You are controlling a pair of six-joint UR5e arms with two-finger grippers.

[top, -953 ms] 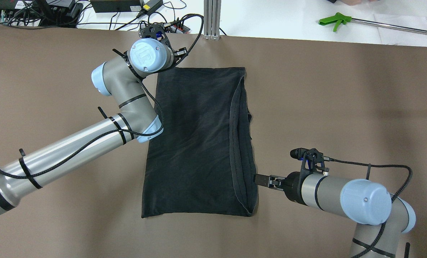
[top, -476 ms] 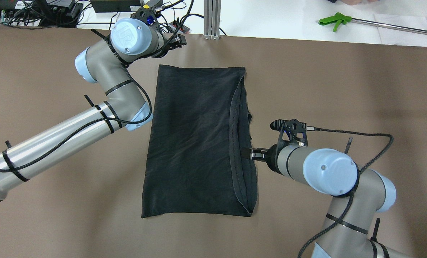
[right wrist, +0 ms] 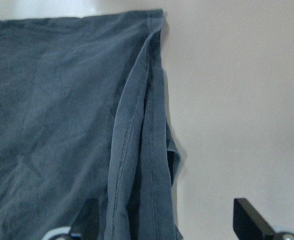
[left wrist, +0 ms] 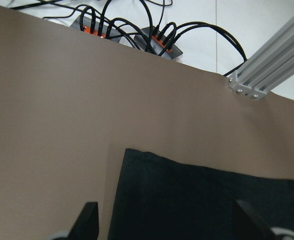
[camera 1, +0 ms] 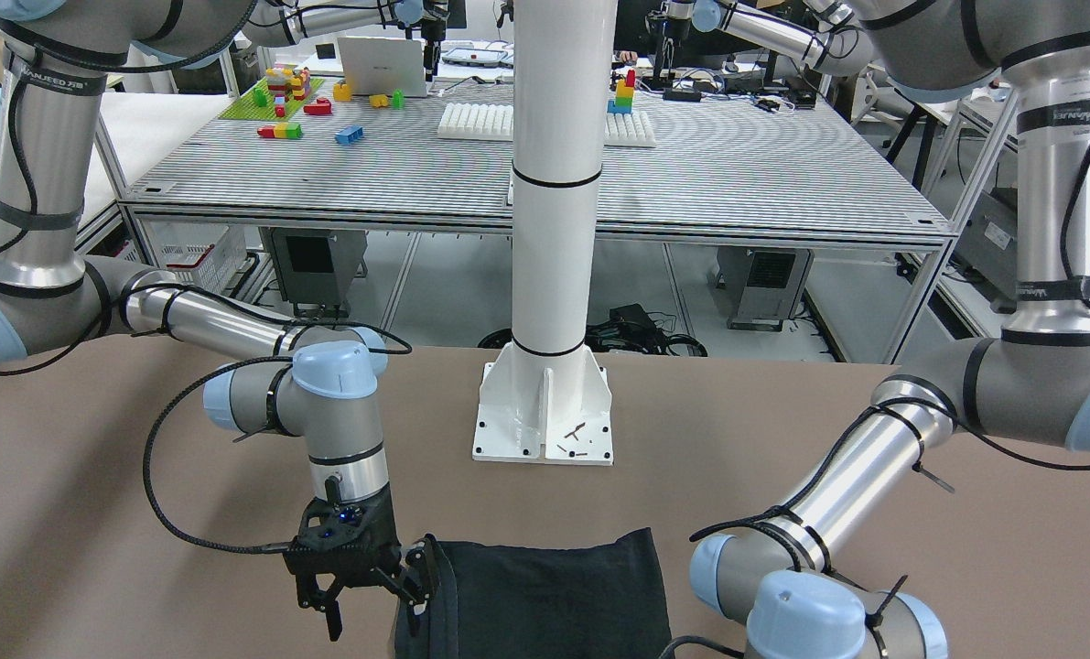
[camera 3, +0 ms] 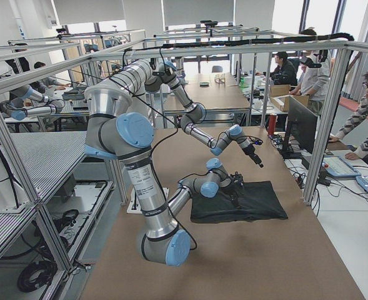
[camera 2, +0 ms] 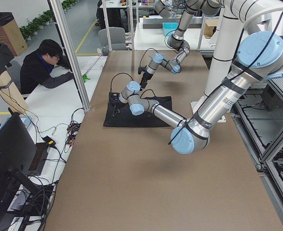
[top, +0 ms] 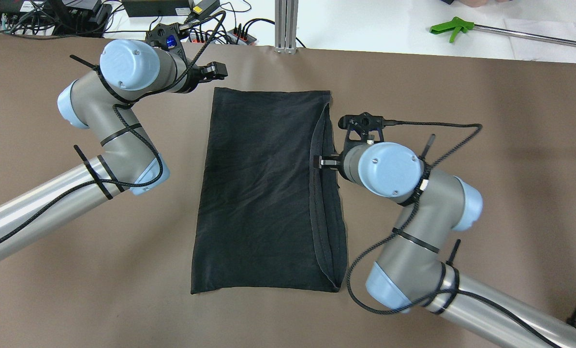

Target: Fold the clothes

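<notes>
black garment [top: 263, 193] flat on table [top: 462, 145] | left gripper [top: 217, 71] agape, empty, near far edge | right gripper [top: 319, 162] agape, empty, over garment | green tool [top: 450, 28] beyond far edge

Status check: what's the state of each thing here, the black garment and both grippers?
black thin fabric garment: folded in layers, lying flat on the brown table, hemmed edges stacked along the robot's right side.
left gripper: open, empty, by the garment's far left corner.
right gripper: open, over the hemmed edge, not closed on it.
</notes>
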